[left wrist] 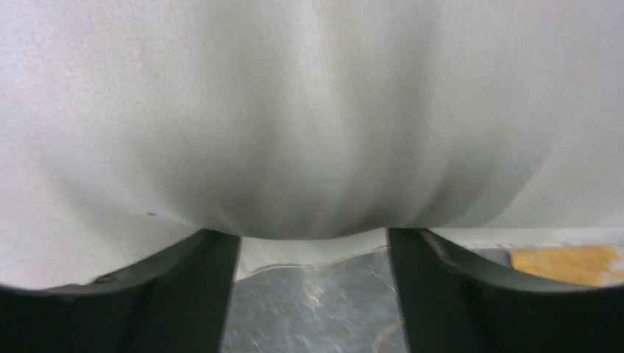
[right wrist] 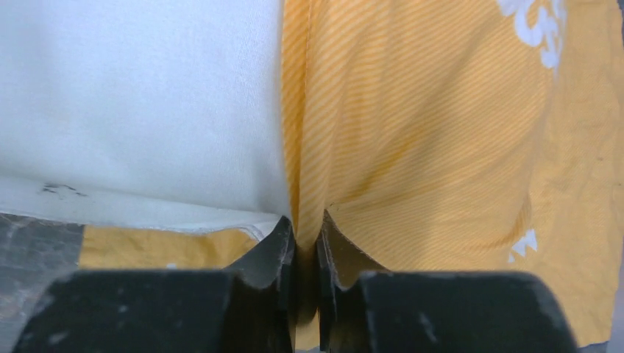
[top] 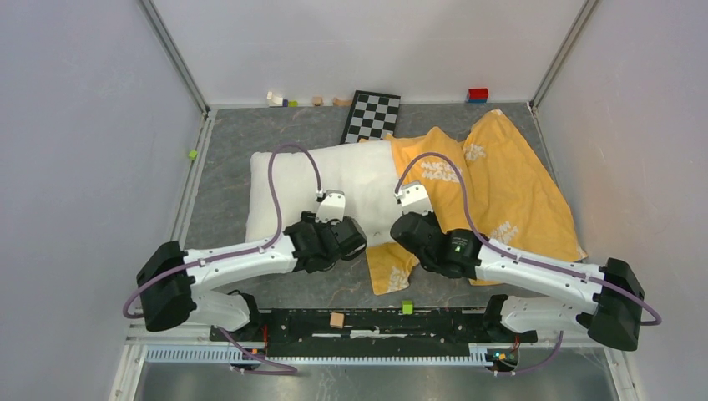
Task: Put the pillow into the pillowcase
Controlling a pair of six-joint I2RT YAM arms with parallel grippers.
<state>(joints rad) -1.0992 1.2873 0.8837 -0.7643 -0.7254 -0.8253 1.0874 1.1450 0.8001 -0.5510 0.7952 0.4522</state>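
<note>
Reaching inward, your left gripper gapes against the pillow mid-table; your right gripper pinches the pillowcase hem. From above, both sets of jaws are hidden, and the case covers the pillow's right end.

Plump off-white pillow lying flat, right end inside orange-yellow pillowcase

The middle of the table is taken up by the pillow and the pillowcase, overlapped at their meeting edge. Bare surface is left open along the left side. The far edge is partly blocked by a checkerboard and small blocks.
</note>
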